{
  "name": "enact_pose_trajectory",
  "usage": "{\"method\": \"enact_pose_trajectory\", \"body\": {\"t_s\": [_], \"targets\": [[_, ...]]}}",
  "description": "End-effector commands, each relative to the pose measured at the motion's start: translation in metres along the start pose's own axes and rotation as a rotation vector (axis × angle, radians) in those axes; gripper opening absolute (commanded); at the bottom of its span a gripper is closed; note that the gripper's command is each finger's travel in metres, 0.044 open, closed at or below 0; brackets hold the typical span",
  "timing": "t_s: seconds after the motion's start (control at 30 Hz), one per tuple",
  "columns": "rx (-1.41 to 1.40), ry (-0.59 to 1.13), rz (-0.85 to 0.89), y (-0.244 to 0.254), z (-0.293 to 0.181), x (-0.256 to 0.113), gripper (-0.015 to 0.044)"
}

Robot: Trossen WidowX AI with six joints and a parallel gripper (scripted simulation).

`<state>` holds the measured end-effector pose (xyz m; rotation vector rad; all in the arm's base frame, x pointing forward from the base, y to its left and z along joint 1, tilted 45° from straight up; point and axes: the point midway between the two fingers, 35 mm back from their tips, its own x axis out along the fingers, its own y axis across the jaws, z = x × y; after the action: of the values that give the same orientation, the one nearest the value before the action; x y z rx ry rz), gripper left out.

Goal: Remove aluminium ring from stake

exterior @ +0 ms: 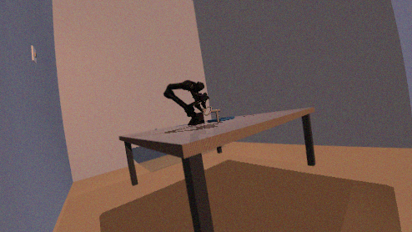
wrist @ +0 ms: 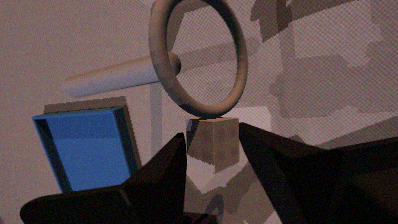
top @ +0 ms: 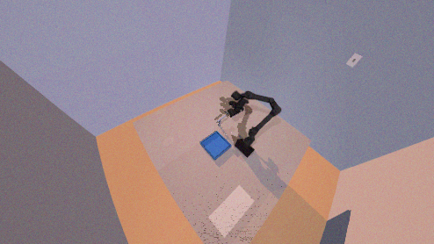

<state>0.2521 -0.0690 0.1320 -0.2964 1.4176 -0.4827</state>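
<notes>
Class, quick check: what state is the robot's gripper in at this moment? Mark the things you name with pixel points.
Gripper point(wrist: 210, 133): closed on the ring's tab point(wrist: 214, 142), with the ring point(wrist: 156, 55) beyond the fingertips.

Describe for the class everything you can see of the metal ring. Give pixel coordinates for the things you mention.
The ring point(wrist: 158, 45) point(exterior: 204, 111) is a closed, round-sectioned hoop, dull grey-brown with a metal look. A blocky, square-edged tab point(wrist: 214, 142) joins its lower edge. The gripper point(wrist: 210, 133) point(exterior: 205, 107) point(top: 227, 116) is shut on that tab, holding the hoop tilted up on edge above the table, outside the blue tray point(wrist: 90, 152) point(top: 215, 145). The stake's bar point(wrist: 115, 77) shows through its opening; whether it threads or touches the hoop, I cannot tell.
</notes>
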Motion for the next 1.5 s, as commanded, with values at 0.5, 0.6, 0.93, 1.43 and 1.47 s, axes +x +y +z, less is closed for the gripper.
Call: {"method": "enact_pose_trajectory", "body": {"t_s": [0.5,0.6,0.93,1.43,1.47], "targets": [[0.001,-0.001,0.007,0.010,0.007,-0.030,0.0000],[0.001,-0.001,0.007,0.011,0.007,-0.034,0.0000],[0.001,-0.001,0.006,0.015,0.009,-0.050,0.0000],[0.002,-0.002,0.006,0.016,0.029,-0.052,0.0000],[0.002,-0.002,0.006,0.017,0.031,-0.052,0.0000]]}}
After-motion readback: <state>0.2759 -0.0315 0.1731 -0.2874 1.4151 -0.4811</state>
